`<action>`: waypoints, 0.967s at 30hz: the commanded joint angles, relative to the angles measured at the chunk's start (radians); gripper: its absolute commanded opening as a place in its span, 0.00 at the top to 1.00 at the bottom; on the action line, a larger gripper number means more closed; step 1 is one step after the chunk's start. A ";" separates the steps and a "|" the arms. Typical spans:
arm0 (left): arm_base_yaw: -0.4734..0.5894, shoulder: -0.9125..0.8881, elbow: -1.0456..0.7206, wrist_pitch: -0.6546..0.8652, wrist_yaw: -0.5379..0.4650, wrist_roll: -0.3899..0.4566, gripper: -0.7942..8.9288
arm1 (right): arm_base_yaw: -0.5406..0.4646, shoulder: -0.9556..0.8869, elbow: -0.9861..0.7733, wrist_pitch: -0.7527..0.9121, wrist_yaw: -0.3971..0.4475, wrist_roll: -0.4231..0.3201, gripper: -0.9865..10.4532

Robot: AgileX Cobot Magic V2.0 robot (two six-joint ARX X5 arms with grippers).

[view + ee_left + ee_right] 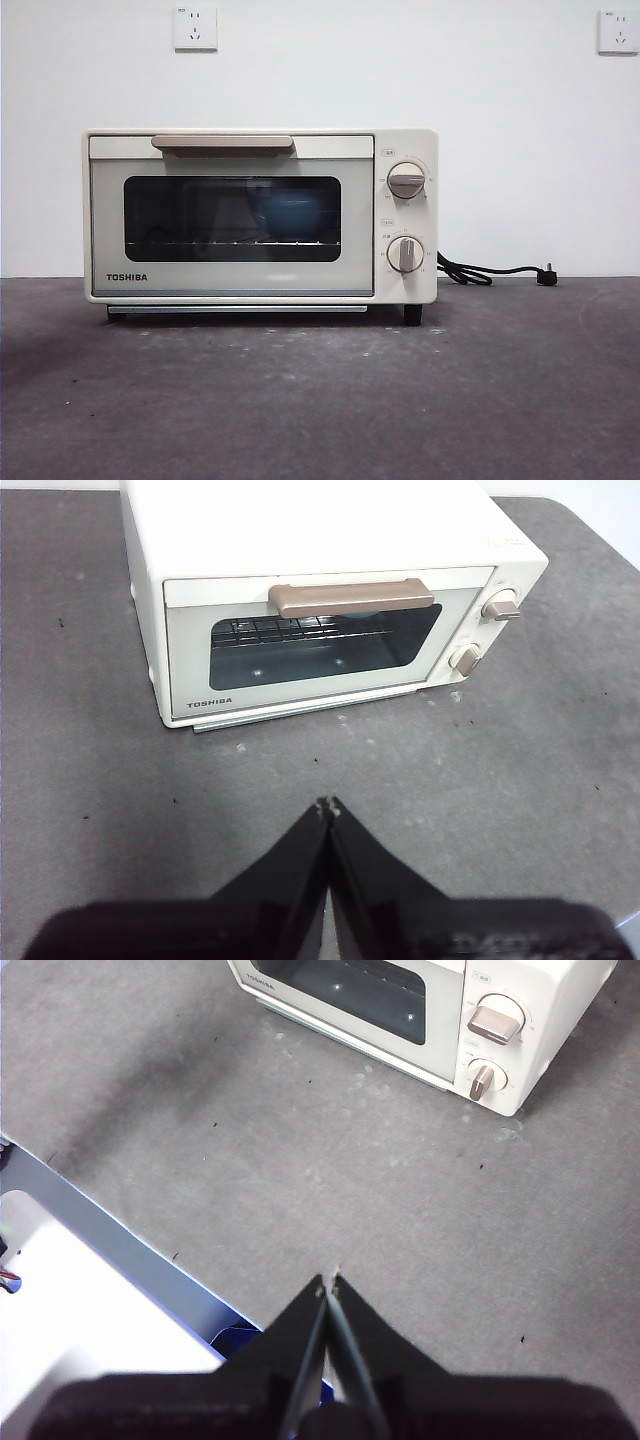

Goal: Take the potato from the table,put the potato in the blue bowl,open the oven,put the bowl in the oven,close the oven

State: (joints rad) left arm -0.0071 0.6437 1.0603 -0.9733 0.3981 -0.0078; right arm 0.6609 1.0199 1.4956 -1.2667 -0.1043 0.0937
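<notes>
The oven (260, 215) is a cream-white box with rounded corners, its door shut, with a dark glass window, a flat beige bar handle (222, 143) along the top of the door and two cream-and-beige knobs (406, 180) stacked on its right panel. Through the glass the round blue bowl (290, 212) shows dimly, resting on the thin wire rack inside; the potato cannot be made out. The oven stands on the table (500, 400), a dark grey, rough, speckled surface. A black cord (480, 272) with its plug lies on the table to the oven's right. Behind is a plain white wall with two white sockets (195, 28). The left gripper (328, 805) and the right gripper (328, 1280) both hang above bare table on the near side of the oven, well apart from it, each with its black tapered jaws pressed together on nothing.
</notes>
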 commanded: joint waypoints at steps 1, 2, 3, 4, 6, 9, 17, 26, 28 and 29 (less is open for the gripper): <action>-0.002 -0.003 -0.005 0.017 -0.008 0.010 0.92 | 0.001 -0.004 0.000 0.001 0.002 0.010 0.91; -0.002 -0.003 -0.005 0.022 -0.007 0.010 0.92 | 0.001 -0.005 0.000 0.001 0.002 0.010 0.91; -0.002 -0.003 -0.005 0.022 -0.007 0.010 0.92 | 0.001 -0.006 0.000 0.001 0.002 0.010 0.91; -0.002 -0.003 -0.005 0.021 -0.008 0.016 0.92 | 0.001 -0.006 0.000 0.001 0.002 0.010 0.91; -0.005 -0.003 -0.006 0.039 -0.027 0.077 0.92 | 0.001 -0.009 0.000 0.001 0.002 0.010 0.91; -0.006 -0.019 -0.009 0.143 -0.083 0.132 0.92 | 0.001 -0.013 0.000 0.001 0.002 0.010 0.91; 0.014 -0.201 -0.309 0.765 -0.163 0.163 0.92 | 0.001 -0.029 0.000 0.001 0.003 0.010 0.91; 0.022 -0.409 -0.746 1.001 -0.336 0.163 0.92 | 0.001 -0.055 0.000 0.001 0.003 0.010 0.91; 0.022 -0.443 -0.809 1.004 -0.370 0.163 0.92 | 0.001 -0.059 0.000 0.001 0.003 0.010 0.91; 0.022 -0.455 -0.833 1.004 -0.381 0.163 0.92 | 0.001 -0.061 0.000 0.001 0.005 0.010 0.91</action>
State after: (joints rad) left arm 0.0113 0.2020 0.2489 0.0116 0.0292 0.1432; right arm 0.6609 0.9611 1.4956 -1.2671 -0.1020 0.0937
